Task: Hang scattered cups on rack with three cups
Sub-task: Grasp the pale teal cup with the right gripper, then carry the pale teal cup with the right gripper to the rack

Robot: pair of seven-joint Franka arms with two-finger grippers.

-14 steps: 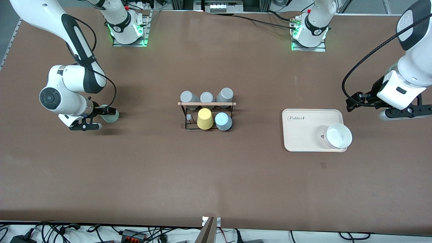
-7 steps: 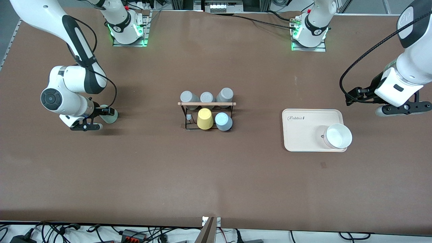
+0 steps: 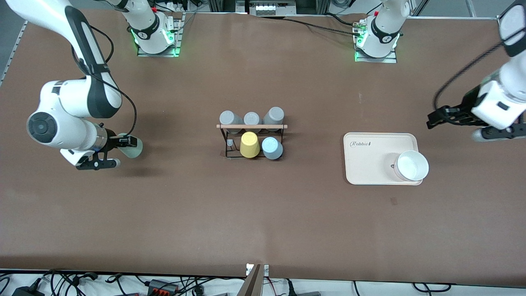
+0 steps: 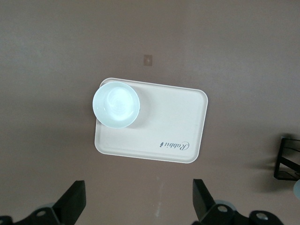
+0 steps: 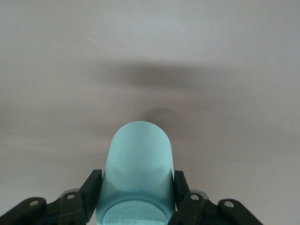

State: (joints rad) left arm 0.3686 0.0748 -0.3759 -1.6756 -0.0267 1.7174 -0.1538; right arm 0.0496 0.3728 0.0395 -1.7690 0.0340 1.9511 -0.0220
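My right gripper (image 3: 128,144) is shut on the pale mint-green cup (image 3: 132,147) and holds it upside down well above the table, toward the right arm's end. In the right wrist view the cup (image 5: 138,168) sits between both fingers of that gripper (image 5: 137,192). The black wire rack (image 3: 251,137) with its wooden rod (image 3: 251,126) stands mid-table. The light blue cup (image 3: 272,148) sits upside down on it beside the yellow cup (image 3: 249,144). My left gripper (image 3: 430,119) is open and empty, over bare table by the tray's corner.
Three grey cups (image 3: 251,118) sit on the rack's row nearer the bases. One peg (image 3: 230,142) beside the yellow cup is bare. A cream tray (image 3: 370,158) holds a white bowl (image 3: 411,165); both show in the left wrist view, tray (image 4: 164,126) and bowl (image 4: 116,104).
My right arm has risen and carried the mint-green cup slightly toward the front camera. My left arm has barely moved, still open.
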